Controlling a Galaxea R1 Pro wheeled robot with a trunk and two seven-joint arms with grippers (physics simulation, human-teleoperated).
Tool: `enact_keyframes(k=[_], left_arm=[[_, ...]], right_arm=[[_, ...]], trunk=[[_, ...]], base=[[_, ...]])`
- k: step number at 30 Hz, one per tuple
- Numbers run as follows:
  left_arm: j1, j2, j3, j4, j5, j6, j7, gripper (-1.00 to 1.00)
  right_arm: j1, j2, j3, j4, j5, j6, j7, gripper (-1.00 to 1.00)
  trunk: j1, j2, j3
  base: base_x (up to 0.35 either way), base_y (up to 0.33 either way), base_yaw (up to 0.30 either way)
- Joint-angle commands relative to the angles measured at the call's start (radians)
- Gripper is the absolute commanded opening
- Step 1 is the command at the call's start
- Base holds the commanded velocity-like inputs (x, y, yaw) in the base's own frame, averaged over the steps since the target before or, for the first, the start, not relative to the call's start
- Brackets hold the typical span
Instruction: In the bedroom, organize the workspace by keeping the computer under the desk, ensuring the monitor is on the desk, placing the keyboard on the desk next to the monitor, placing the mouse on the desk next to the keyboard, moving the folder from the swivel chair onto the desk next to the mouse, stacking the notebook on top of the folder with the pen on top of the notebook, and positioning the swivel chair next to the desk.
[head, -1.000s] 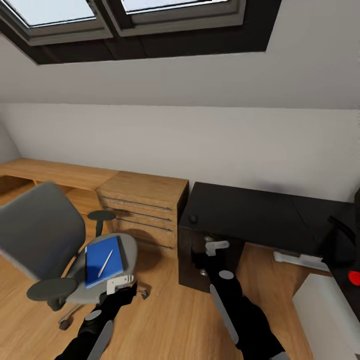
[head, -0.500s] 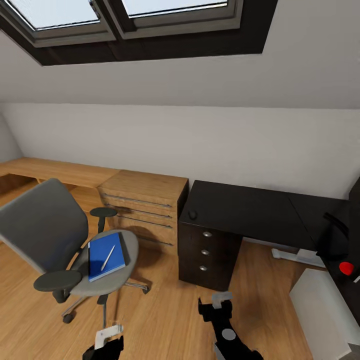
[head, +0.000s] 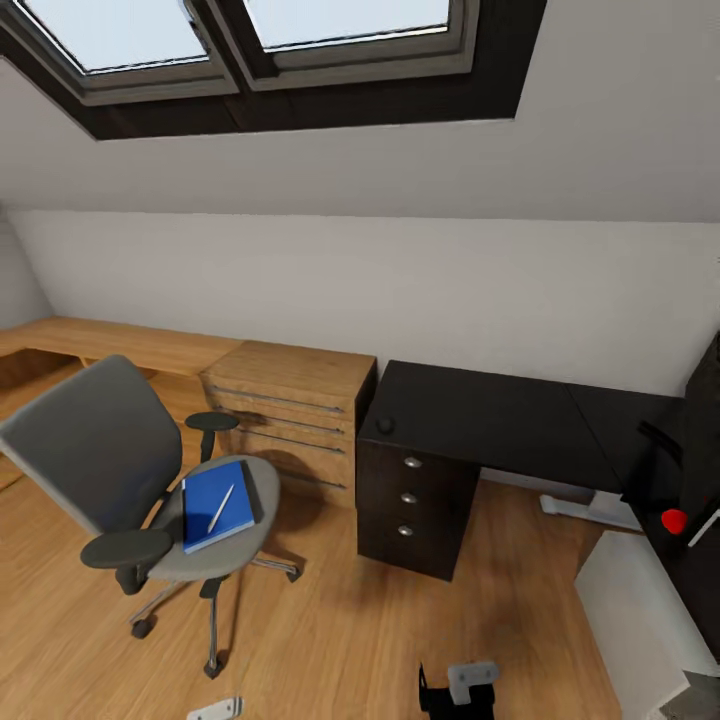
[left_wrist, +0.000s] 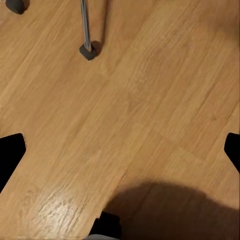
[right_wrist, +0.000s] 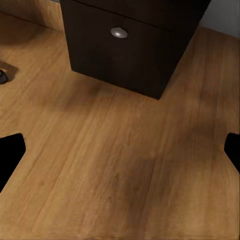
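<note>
Swivel chair (head: 120, 480) stands left of the oak drawer chest (head: 290, 415); the desk (head: 500, 425) adjoins the chest on the right. Folder (head: 215, 505) lies on the chair seat, pen (head: 220, 507) on the folder. Mouse (head: 385, 426) sits at the desk's left front corner. Computer (head: 640, 620) stands on the floor at far right.

The swivel chair (head: 150, 480) is standing on the wooden floor (head: 330, 640), carrying the blue folder (head: 215, 505) with the pen (head: 220, 508) lying on it. The mouse (head: 385, 426) is sitting at the black desk (head: 490, 420) top's corner.
</note>
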Motion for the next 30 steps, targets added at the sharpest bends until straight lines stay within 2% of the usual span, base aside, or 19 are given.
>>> enact_keyframes(k=[1,12,16,22,30], left_arm=[[-0.001,0.001,-0.008,0.001,0.010,-0.005,0.007,1.00],[-0.001,0.001,-0.011,0.023,0.008,-0.006,0.009,1.00],[-0.001,0.001,-0.011,0.024,0.008,-0.006,0.009,1.00],[-0.001,0.001,-0.010,0.024,0.008,-0.007,0.009,1.00],[-0.001,0.000,-0.012,0.064,0.008,-0.078,0.008,1.00]], right_arm=[[-0.001,0.000,0.009,0.003,-0.007,-0.004,-0.004,1.00],[-0.001,-0.002,0.005,0.009,-0.009,-0.010,-0.003,1.00],[-0.001,-0.003,0.005,0.009,-0.009,-0.028,-0.003,1.00],[-0.001,-0.003,0.005,0.010,-0.009,-0.036,-0.003,1.00],[-0.001,-0.001,0.006,0.011,-0.009,-0.038,-0.001,1.00]], trunk=[[-0.001,-0.001,-0.001],[-0.001,-0.001,-0.001],[-0.001,-0.001,-0.001],[-0.001,-0.001,-0.001],[-0.001,-0.001,-0.002]], base=[[-0.321,0.000,0.000],[-0.334,0.000,-0.006],[-0.255,0.000,-0.214],[-0.075,0.000,-0.251],[-0.189,0.001,-0.264]])
